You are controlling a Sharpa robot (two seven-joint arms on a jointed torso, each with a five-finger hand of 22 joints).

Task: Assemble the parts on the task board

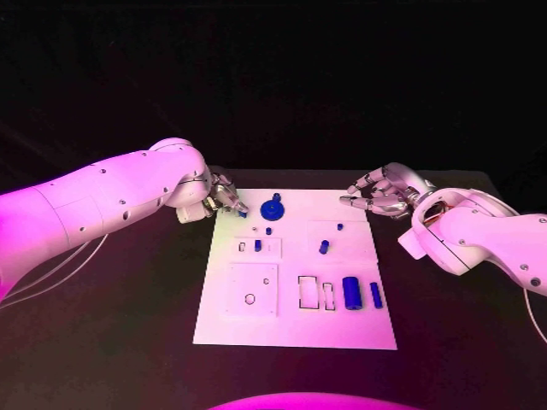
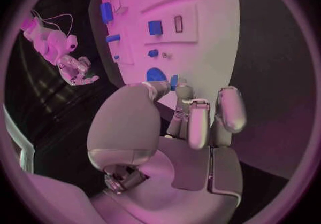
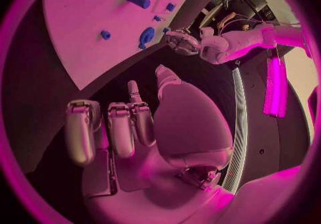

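Observation:
The white task board (image 1: 296, 320) lies mid-table. My left hand (image 1: 222, 200) hovers at its far left corner, and between thumb and a finger it pinches a small blue part (image 2: 174, 80). Just right of that hand a round blue part (image 1: 273, 207) stands on the board. Several smaller blue parts sit further in, among them a peg (image 1: 324, 247) and a thick cylinder (image 1: 351, 293) near the front right. My right hand (image 1: 379, 196) hangs over the black table beyond the board's far right corner, its fingers (image 3: 123, 128) apart and holding nothing.
Rectangular slots and a raised square plate (image 1: 251, 289) mark the board's near half. Black table (image 1: 126, 325) surrounds the board on all sides. White cables trail off the table's left edge (image 1: 39, 273).

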